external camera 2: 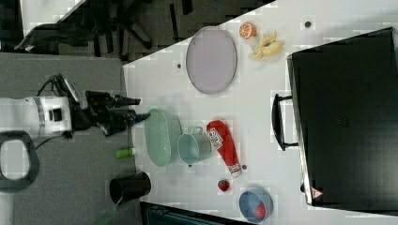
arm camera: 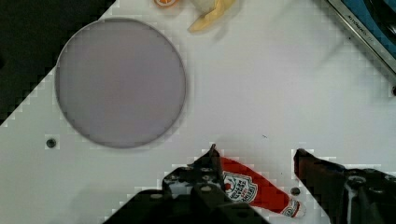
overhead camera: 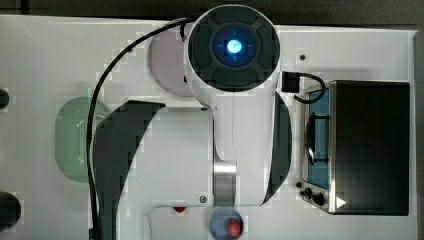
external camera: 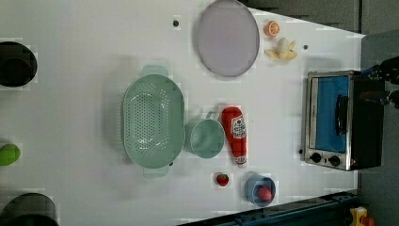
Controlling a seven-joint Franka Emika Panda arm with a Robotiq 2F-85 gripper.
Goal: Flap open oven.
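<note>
Surface: white table (external camera: 94, 47), my start.
Oven: boxy silver toaster oven (external camera: 336, 122) at its edge, door closed (handle reachable).
Gripper: my black gripper (arm camera: 254, 161), fingers apart, empty.

Oven door shut, as I see it from my station.

The oven (external camera: 336, 121), a boxy toaster model with a black top and silver frame, stands on the white table at the left view's right edge. I see its blue-tinted glass door closed flat against the frame, the dark bar handle lying across the glass, and two black knobs set side by side past one end of the door. In the right view (external camera 2: 345, 119) the black top fills the right view's right side, with the handle standing out from the front. From the top view (overhead camera: 357, 147) the door faces the top view's left.
</note>
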